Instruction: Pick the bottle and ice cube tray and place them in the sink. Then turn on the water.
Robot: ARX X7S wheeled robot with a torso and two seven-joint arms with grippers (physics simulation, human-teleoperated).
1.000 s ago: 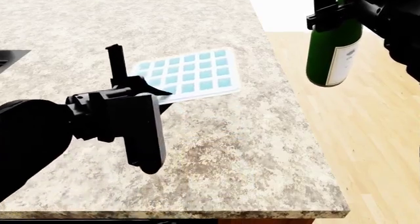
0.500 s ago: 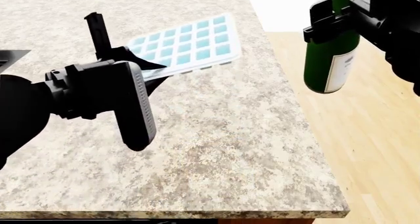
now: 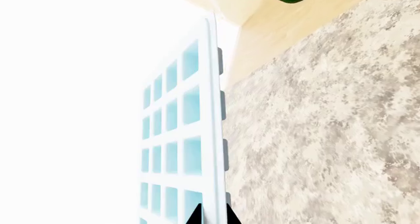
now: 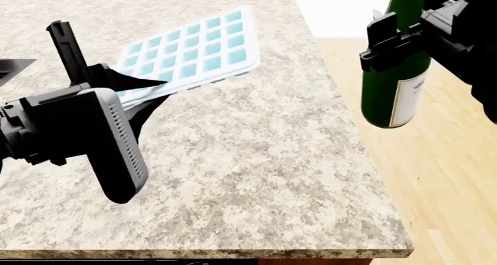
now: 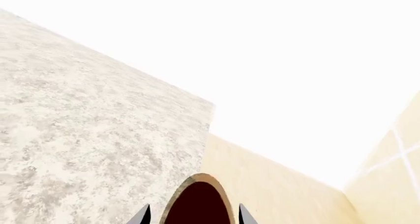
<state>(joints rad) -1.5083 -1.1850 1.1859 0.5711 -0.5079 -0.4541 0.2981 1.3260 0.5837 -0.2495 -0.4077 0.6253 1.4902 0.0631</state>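
My left gripper [image 4: 136, 84] is shut on the near edge of the white ice cube tray [image 4: 190, 48] with light-blue cells, and holds it tilted above the granite counter [image 4: 256, 160]. In the left wrist view the tray [image 3: 190, 135] stands at a slant between my two fingertips [image 3: 211, 216]. My right gripper [image 4: 392, 41] is shut on the dark green bottle [image 4: 396, 84] with a white label, held upright in the air past the counter's right edge. In the right wrist view the bottle's dark round end [image 5: 198, 204] sits between the fingertips [image 5: 192, 216]. Only a corner of the sink is in view; the tap is out of view.
The sink's dark corner [image 4: 14, 67] shows at the counter's left edge. The counter's right edge drops to a wooden floor [image 4: 443, 177] below the bottle. The left arm's bulky black body [image 4: 70, 137] hangs over the counter's near left part.
My left gripper has lifted the tray off the counter and carried it left and farther away. My right gripper has moved the bottle slightly lower, still upright.
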